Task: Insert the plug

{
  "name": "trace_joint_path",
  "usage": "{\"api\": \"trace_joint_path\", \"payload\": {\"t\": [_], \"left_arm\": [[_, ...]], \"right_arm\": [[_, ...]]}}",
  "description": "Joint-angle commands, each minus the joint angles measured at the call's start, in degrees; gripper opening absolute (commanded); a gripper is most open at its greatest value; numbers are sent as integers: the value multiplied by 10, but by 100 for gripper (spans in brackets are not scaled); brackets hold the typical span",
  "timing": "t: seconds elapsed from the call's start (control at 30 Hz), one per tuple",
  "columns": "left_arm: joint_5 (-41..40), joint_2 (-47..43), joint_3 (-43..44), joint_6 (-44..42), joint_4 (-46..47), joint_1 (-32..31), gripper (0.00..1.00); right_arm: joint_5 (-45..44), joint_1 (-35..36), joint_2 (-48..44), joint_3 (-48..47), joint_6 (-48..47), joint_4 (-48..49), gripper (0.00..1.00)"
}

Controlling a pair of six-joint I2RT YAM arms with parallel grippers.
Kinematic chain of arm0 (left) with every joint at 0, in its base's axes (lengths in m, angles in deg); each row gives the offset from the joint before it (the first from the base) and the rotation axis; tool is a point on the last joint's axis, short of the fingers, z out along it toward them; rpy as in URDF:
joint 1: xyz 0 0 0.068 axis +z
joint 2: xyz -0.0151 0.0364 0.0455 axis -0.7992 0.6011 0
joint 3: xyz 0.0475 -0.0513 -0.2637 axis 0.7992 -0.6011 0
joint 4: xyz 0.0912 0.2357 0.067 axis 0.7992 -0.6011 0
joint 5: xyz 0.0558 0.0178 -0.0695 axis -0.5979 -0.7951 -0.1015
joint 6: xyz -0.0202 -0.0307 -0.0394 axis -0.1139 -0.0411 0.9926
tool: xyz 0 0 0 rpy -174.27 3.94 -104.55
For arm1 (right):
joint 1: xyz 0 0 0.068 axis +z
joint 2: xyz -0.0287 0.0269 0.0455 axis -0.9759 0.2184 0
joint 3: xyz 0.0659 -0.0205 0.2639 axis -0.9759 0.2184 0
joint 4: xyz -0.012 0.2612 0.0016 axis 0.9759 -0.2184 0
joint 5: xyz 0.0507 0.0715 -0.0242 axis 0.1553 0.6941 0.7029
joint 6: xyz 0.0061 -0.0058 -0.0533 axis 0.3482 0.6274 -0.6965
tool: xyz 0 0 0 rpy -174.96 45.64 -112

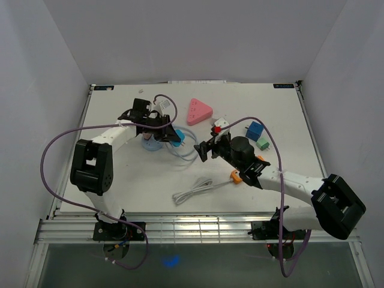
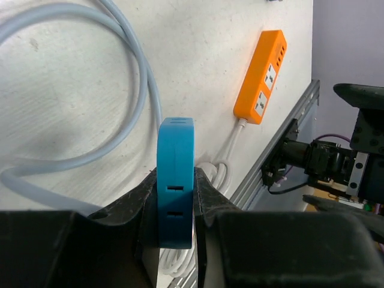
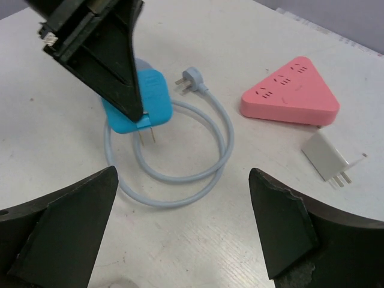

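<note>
Above the white surface (image 1: 282,120) the right gripper (image 3: 182,177) gapes wide and empty. The left gripper (image 2: 175,201) is clamped on the blue plug (image 3: 144,102), a flat rounded block with two thin prongs, by the grey cable (image 3: 222,138) loop. Its fingers (image 3: 108,54) hide the plug's top.

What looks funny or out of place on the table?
Nothing looks spilled. The white plug lies on its side beside the pink power strip, and the left hand pinches the blue block, its pins in nothing.
</note>
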Motion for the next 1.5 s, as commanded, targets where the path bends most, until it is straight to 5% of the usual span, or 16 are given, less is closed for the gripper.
{"api": "trace_joint_path", "payload": {"t": [0.0, 0.1, 0.37, 0.67, 1.47], "left_arm": [[-30, -58, 22, -26, -2, 8, 0], [-29, -65, 22, -27, 1, 20, 0], [-37, -105, 13, -24, 24, 39, 0], [-187, -138, 10, -53, -9, 58, 0], [-336, -85, 26, -113, -42, 49, 0]], "right_arm": [[-104, -4, -19, 15, 25, 53, 95], [-179, -17, -12, 9, 58, 23, 97], [-130, -62, -1, 11, 120, 5, 97], [-115, -67, 19, 3, 131, 1, 97], [-85, -85, 25, -2, 146, -11, 97]]}}
